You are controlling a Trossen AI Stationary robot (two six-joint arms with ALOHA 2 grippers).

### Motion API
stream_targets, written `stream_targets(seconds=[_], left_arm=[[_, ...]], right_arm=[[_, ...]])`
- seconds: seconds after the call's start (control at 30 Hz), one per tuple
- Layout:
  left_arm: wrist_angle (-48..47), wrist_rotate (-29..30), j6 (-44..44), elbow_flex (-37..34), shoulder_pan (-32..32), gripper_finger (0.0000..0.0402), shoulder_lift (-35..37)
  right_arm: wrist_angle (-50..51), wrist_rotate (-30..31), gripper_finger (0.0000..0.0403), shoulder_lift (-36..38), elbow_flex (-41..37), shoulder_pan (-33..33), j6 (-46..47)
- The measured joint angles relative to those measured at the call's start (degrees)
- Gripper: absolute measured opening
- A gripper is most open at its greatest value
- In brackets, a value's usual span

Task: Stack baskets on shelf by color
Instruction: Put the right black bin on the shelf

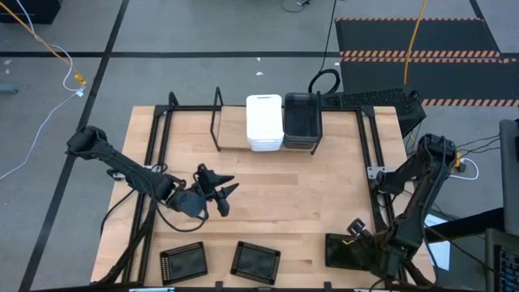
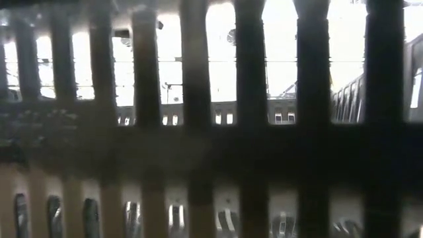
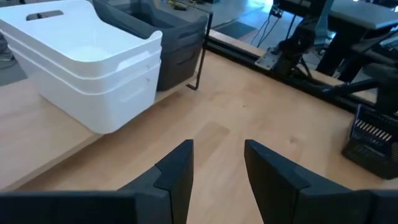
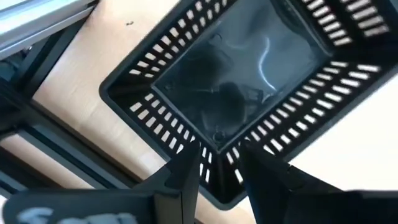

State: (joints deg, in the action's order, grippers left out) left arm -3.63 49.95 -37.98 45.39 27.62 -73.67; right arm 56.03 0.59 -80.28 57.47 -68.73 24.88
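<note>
baskets: three black trays (image 1: 184, 262) on table, white stack (image 1: 264, 122), grey stack (image 1: 302, 118) (shelf), right end effector (image 4: 219, 163) over one tray (image 4: 249, 74), left end effector (image 3: 217, 158) open

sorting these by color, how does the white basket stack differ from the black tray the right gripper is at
The white basket stack is solid-walled, deep and nested several high on the shelf beside the dark grey stack. The black gridded tray is slotted, shallow and single, at the table's near right corner, not yet on the shelf. The right gripper has its fingers above the tray's corner; nothing grips the white stack. Both are rectangular plastic bins.
</note>
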Motion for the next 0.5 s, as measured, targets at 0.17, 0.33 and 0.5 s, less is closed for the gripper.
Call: stream_targets(seconds=[0.17,0.33,0.5], left_arm=[[-0.9,0.0,-1.5,0.0,0.0,0.0147,0.0],[-0.5,0.0,-5.4,0.0,0.2,0.0147,-2.2],[0.9,-0.4,-9.3,-0.1,0.4,0.0147,-4.9]], right_arm=[[-0.4,-0.5,0.0107,-0.1,0.0,1.1,-6.1],[1.4,9.1,0.0107,-0.1,-0.4,2.7,-10.7],[-4.3,10.2,0.0107,0.0,-0.4,5.7,-26.8]])
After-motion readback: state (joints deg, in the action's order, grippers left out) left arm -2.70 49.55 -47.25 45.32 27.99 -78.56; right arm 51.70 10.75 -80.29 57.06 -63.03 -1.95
